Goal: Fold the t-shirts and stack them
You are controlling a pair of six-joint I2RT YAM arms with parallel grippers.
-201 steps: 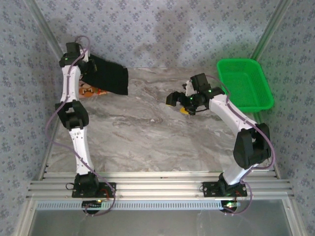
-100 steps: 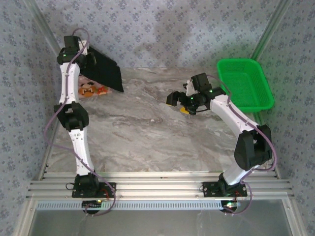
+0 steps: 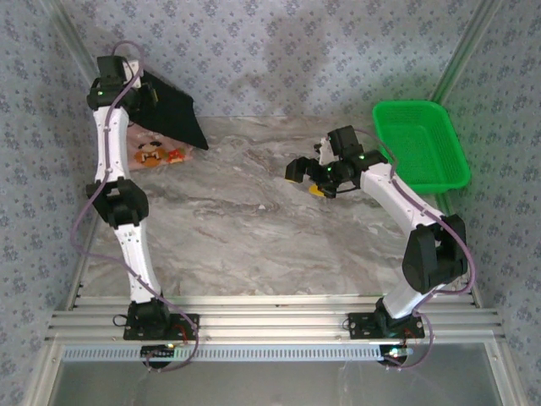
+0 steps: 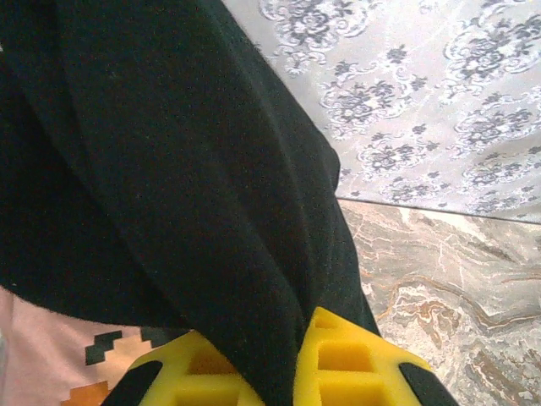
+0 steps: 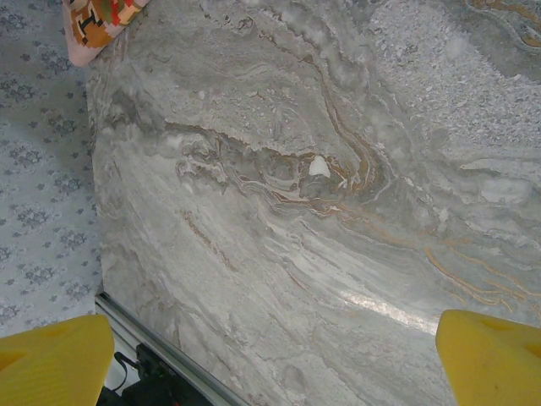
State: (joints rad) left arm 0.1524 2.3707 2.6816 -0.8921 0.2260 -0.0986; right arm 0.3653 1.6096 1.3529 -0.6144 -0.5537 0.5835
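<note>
The black t-shirt [image 3: 175, 117] hangs in the air at the back left corner, with my left gripper [image 3: 145, 93] shut on its upper edge. In the left wrist view the black t-shirt [image 4: 169, 169] runs down between the yellow fingertips [image 4: 347, 355] of the left gripper [image 4: 287, 376]. Below it on the table lies the salmon-pink t-shirt [image 3: 156, 155] with its orange-brown face print, and the pink cloth [image 4: 34, 347] also peeks out under the black one. My right gripper [image 3: 306, 179] hovers open over the middle right of the table. Between its wide-apart fingertips [image 5: 51, 359] is just marble.
A green plastic basket [image 3: 439, 169] stands at the back right. The marble tabletop [image 3: 254, 220] is bordered by patterned walls behind and at both sides. A corner of the pink t-shirt [image 5: 97, 21] is at the top left of the right wrist view.
My left arm has lifted the black t-shirt up and toward the back left, uncovering more of the pink t-shirt. The right arm has not moved.
</note>
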